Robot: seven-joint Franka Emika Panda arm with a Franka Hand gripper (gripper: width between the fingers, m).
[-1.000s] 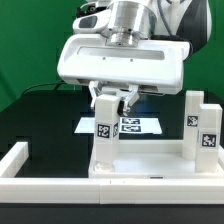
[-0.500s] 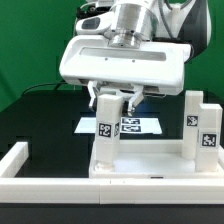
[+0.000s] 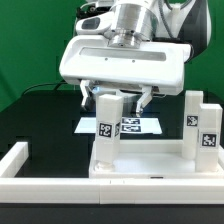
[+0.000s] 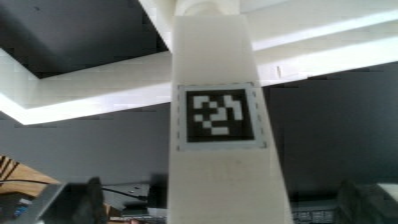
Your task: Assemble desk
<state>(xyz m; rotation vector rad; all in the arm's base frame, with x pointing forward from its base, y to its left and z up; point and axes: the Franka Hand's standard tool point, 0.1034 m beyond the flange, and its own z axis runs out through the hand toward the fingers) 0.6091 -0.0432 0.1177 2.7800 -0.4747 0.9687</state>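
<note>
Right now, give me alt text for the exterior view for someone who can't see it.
An open gripper straddles an upright white desk leg standing on the desk top, fingers clear of its sides. Another tagged leg stands at the exterior view's right, with the marker board behind on the black table.

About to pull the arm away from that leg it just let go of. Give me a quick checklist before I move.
1. Gripper open: ok, fingers spread wider than half a second ago.
2. Fingers clear of the leg: ok, gaps on both sides.
3. Leg upright on the desk top: ok.
4. Leg fully seated: cannot tell, joint not visible.
5. Second leg standing: ok.
6. Path straight up free: ok.
</note>
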